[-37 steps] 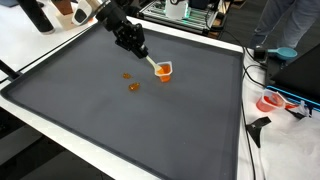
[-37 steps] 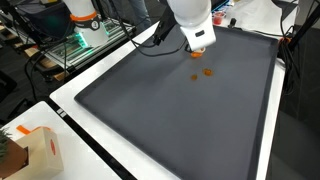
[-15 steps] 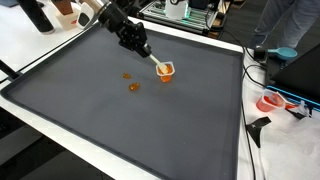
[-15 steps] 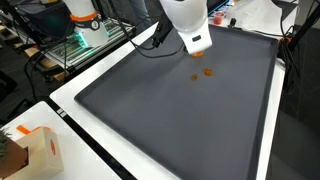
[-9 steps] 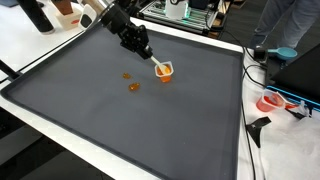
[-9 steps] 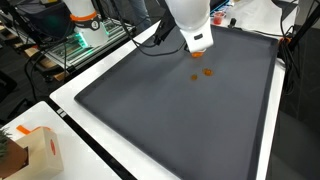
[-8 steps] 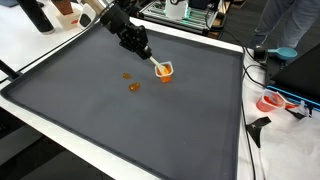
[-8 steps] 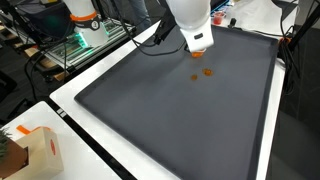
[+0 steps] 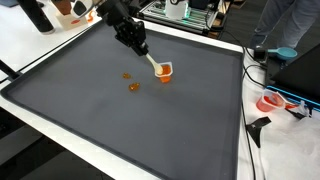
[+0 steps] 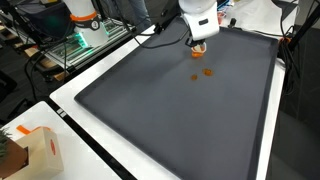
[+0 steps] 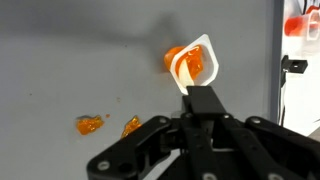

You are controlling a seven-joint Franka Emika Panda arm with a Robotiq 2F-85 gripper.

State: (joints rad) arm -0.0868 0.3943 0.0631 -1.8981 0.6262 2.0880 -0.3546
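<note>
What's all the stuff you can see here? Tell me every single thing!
small cup: one, white with orange inside, at the tip of the hand.
orange bits: two, orange, lying on the mat close to the cup.
mat: one, dark grey, spread over the table.
table: one, white, under the mat.
cardboard box: one, brown and white, on the table's corner beyond the mat.
hand: one, black, seemingly shut on the handle of a white spoon in the cup.
</note>
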